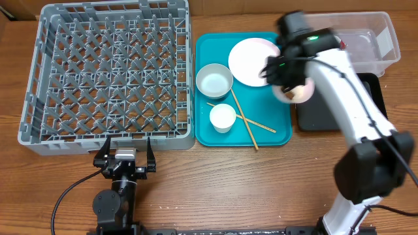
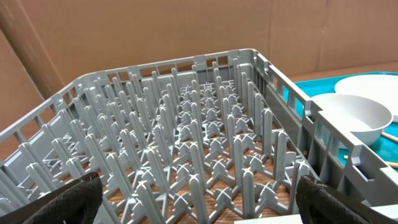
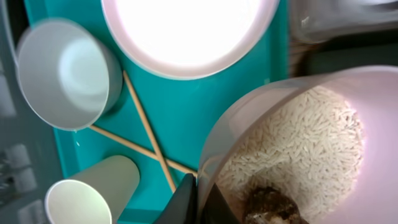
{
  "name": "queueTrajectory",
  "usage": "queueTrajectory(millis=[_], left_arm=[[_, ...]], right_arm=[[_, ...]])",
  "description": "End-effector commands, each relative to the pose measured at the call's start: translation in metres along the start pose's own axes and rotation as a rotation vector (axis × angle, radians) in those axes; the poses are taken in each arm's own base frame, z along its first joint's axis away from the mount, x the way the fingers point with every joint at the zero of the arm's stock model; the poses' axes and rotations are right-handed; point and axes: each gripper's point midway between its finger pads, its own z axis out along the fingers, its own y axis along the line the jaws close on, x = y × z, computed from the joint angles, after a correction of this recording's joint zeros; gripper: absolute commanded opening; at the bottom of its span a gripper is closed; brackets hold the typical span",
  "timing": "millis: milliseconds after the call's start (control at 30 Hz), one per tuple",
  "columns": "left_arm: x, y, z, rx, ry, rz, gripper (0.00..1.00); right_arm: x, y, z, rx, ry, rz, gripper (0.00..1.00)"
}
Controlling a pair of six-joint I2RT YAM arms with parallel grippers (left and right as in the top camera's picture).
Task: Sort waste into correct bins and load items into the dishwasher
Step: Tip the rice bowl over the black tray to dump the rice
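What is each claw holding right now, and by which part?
The right claw holds the bowl containing rice, pinched at its rim. The left claw is open and holds nothing.

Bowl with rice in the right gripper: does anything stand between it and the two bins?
Nothing visible does. The right gripper holds the bowl by its rim, over the edge where the teal tray meets the black tray, and the clear tub lies just beyond. Only the robot's own arm crosses over the black tray.
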Motion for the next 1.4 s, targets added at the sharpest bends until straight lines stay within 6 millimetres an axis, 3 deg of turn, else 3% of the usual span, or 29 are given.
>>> queueTrajectory(millis=[0,100,267,500,767,900,1033,1200,1367], left_arm=[[0.001,0.002,0.000,-0.009,0.000,0.018,1.00],[0.001,0.002,0.000,-0.009,0.000,0.018,1.00],[0.001,0.002,0.000,-0.009,0.000,0.018,1.00],[0.001,0.002,0.000,-0.009,0.000,0.018,1.00],[0.001,0.002,0.000,-0.009,0.000,0.018,1.00],[0.001,0.002,0.000,-0.009,0.000,0.018,1.00],[0.001,0.002,0.000,-0.009,0.000,0.018,1.00],[0.001,0.002,0.000,-0.009,0.000,0.018,1.00],[0.001,0.002,0.000,-0.009,0.000,0.018,1.00]], right_arm=[[-0.012,-0.023,-0.014,-0.110,-0.015,0.014,0.04],[-0.007,-0.046,-0.007,-0.215,0.027,0.052,0.04],[-0.009,-0.055,-0.009,-0.407,0.010,0.031,0.04],[-0.012,-0.083,-0.019,-0.689,-0.079,0.075,0.04],[0.003,-0.128,-0.016,-0.947,-0.205,0.215,0.04],[0.015,-0.139,-0.014,-1.096,-0.319,0.209,0.04],[0.021,-0.137,-0.012,-1.153,-0.368,0.170,0.04],[0.017,-0.134,-0.029,-1.249,-0.418,0.122,0.04],[0.006,-0.147,-0.034,-1.265,-0.360,0.239,0.04]])
